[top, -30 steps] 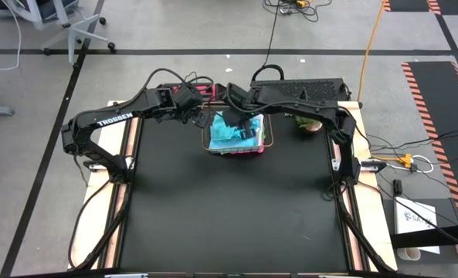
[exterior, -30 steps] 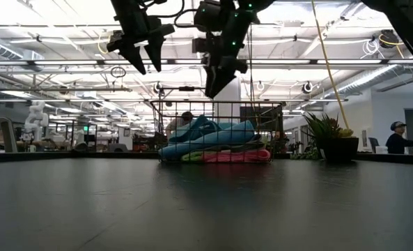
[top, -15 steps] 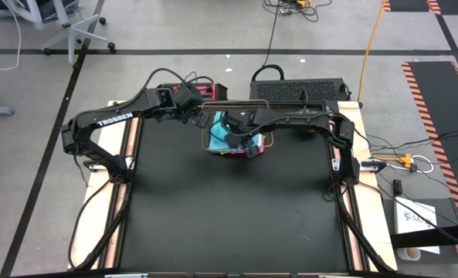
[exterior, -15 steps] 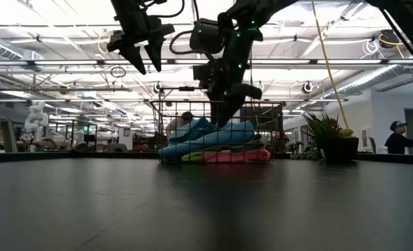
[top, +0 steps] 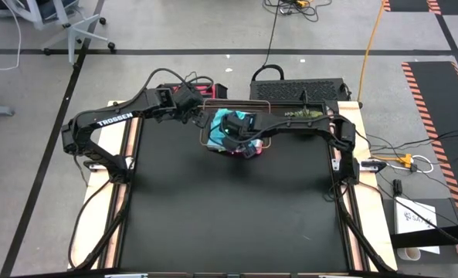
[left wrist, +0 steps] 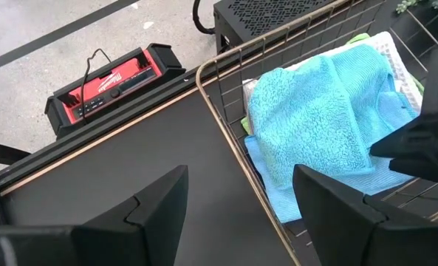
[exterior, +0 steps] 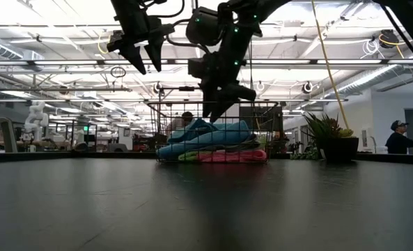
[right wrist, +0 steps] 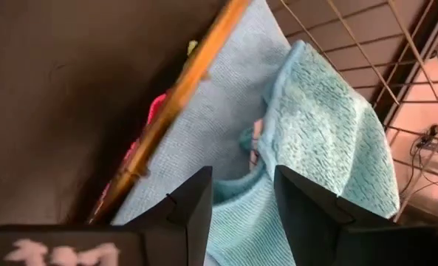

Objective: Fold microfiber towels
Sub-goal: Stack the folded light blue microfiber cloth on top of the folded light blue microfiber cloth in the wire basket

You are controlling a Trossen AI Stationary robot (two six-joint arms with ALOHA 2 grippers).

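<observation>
The right tool (right wrist: 239,193), prongs spread, had dropped onto the turquoise towel (top: 230,124) in the basket (left wrist: 226,111) — pickup imminent; left tool (left wrist: 237,210) hovered, spread.

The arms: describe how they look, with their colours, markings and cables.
Both arms are black, built of jointed links. The left arm carries white TROSSEN lettering on one link; loose black cables loop near its wrist. The right arm shows small green lights near its wrist in the low view. Each gripper, left gripper and right gripper, ends in two dark, blocky, angular jaws.
</observation>
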